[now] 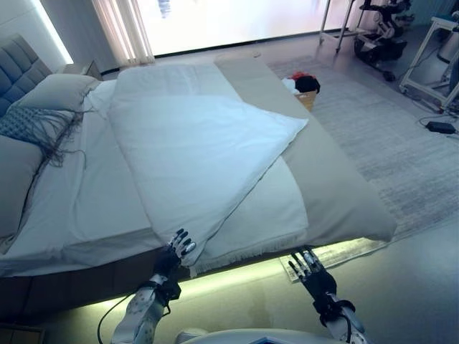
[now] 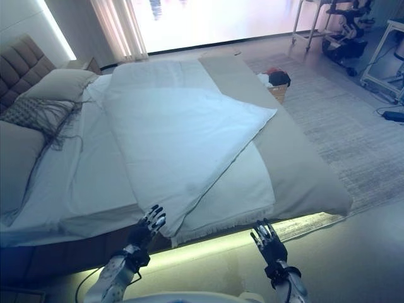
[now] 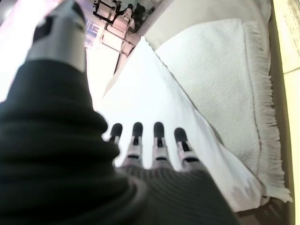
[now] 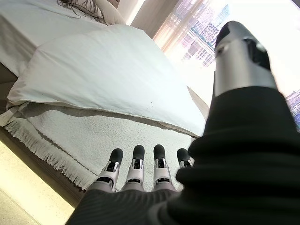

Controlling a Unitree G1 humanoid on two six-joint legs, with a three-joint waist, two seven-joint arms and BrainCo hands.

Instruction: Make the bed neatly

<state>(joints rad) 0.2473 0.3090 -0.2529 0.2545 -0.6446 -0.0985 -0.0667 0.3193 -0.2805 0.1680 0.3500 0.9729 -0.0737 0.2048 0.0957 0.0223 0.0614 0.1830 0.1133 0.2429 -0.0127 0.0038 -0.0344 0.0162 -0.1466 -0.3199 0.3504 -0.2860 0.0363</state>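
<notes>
A white duvet (image 1: 193,154) lies crooked across the bed, one corner (image 1: 301,123) folded back over the middle. Beneath it a white fringed blanket (image 1: 276,211) shows at the near edge, and a beige cover (image 1: 337,186) runs along the bed's right side. My left hand (image 1: 178,251) is open, its fingers straight at the duvet's near corner (image 1: 193,258). My right hand (image 1: 310,269) is open too, held just off the bed's near edge below the fringed blanket (image 4: 103,133). The left wrist view shows straight fingers (image 3: 157,140) over the duvet (image 3: 150,89).
Pillows (image 1: 61,89) and a fringed grey cushion (image 1: 32,122) lie by the padded headboard (image 1: 18,68) at the left. A basket of clothes (image 1: 305,89) stands on the rug (image 1: 387,136) to the bed's right. Wheeled stands (image 1: 430,64) are at the far right.
</notes>
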